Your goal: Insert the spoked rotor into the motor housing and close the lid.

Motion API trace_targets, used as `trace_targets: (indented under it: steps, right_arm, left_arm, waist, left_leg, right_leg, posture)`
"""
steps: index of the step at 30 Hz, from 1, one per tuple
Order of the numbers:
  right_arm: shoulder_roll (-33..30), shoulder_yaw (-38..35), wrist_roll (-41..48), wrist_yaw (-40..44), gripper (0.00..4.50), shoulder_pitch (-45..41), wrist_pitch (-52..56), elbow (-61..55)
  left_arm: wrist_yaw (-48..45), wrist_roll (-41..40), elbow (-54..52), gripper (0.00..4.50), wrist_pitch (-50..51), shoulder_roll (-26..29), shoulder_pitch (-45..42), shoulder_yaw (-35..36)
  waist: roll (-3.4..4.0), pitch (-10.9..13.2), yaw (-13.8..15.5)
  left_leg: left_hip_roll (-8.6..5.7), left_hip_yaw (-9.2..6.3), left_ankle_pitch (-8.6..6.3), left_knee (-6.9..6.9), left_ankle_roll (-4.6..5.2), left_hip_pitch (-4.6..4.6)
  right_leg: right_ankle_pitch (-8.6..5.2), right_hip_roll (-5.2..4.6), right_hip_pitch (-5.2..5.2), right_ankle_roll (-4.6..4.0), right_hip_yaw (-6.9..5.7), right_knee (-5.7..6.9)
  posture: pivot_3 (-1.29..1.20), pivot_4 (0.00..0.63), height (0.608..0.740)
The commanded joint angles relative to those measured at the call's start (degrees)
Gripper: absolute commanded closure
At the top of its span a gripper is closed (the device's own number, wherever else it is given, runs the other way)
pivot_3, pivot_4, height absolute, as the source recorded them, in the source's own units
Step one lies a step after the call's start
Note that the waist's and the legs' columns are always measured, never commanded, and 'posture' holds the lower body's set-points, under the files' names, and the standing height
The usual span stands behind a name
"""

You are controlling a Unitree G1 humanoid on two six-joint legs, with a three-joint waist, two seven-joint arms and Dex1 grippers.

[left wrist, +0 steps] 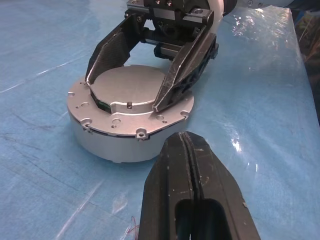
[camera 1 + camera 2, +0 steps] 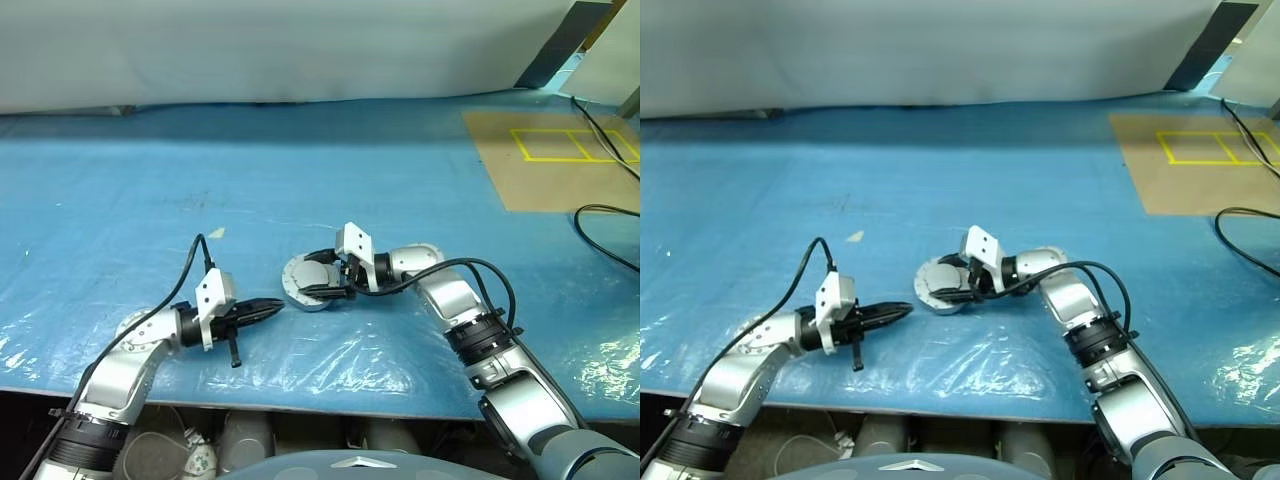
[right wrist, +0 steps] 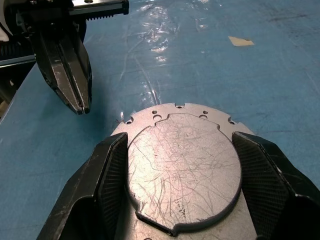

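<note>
On the blue bench, right pincer pinches the lid onto the motor housing, left pincer pressed together nearby; probably just seat and release next.

Bright, even overhead light is washing the scene; glare is glinting off the blue plastic sheet along the lower frame, shadows staying soft.

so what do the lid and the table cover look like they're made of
The lid looks like bare metal, probably aluminium: dull silver-grey, its flat top crossed with fine scratches. The table cover looks like thin blue plastic sheeting: it wrinkles and throws glossy highlights near the front edge.
</note>
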Motion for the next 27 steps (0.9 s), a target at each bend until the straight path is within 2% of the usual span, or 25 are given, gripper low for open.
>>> trace_targets:
  steps: [1, 5, 12, 17, 27]
  right_arm:
    - [-0.9, -1.4, 1.1, -0.1, 1.54, 0.1, 3.1, -1.9]
    - [-0.6, -3.9, 6.4, 1.5, 1.54, -1.4, 8.5, -6.0]
    - [-2.0, -2.0, 3.6, 1.7, 1.54, -0.1, 4.8, -4.9]
    - [-2.6, 1.1, -1.1, 1.0, 1.54, 1.8, -0.7, -1.2]
    - [-2.2, 2.1, -2.8, -0.6, 1.54, 3.1, -2.6, 0.9]
  left_arm:
    - [0.7, -0.3, -3.1, 4.50, -0.1, -0.5, -0.2, -0.5]
    - [1.4, -0.6, -4.7, 4.50, 1.2, -0.6, -0.3, -0.8]
    - [1.8, -1.4, -6.2, 4.50, 3.6, 0.2, -1.6, -0.1]
    - [2.3, -1.6, -7.8, 4.50, 4.8, 0.4, -1.2, -0.2]
    - [1.4, -1.5, -6.1, 4.50, 3.6, 0.6, -0.5, 0.3]
  waist:
    - [0.01, 0.0, 0.0]
    - [0.01, 0.0, 0.0]
    - [0.01, 0.0, -0.1]
    - [0.01, 0.0, -0.2]
    - [0.01, 0.0, -0.3]
  left_leg:
    - [0.00, 0.00, 0.00, 0.00, 0.00, -0.01]
    - [0.00, -0.01, 0.03, 0.00, -0.04, -0.25]
    - [0.00, 0.01, 0.14, 0.03, -0.20, -0.83]
    - [0.01, 0.01, 0.14, 0.03, -0.21, -0.78]
    - [0.02, 0.02, 0.08, 0.07, -0.11, -0.31]
  right_leg:
    - [0.00, 0.00, 0.00, 0.00, 0.00, 0.00]
    - [0.01, 0.00, -0.22, 0.00, -0.01, 0.00]
    - [0.03, 0.02, -0.69, 0.02, -0.12, 0.05]
    - [0.03, 0.02, -0.66, 0.02, -0.13, 0.06]
    - [0.02, 0.02, -0.21, 0.01, -0.13, 0.06]
  posture:
    - [0.00, 0.150, 0.740]
    - [0.00, 0.150, 0.740]
    - [0.00, 0.150, 0.740]
    - [0.00, 0.150, 0.740]
    - [0.00, 0.150, 0.740]
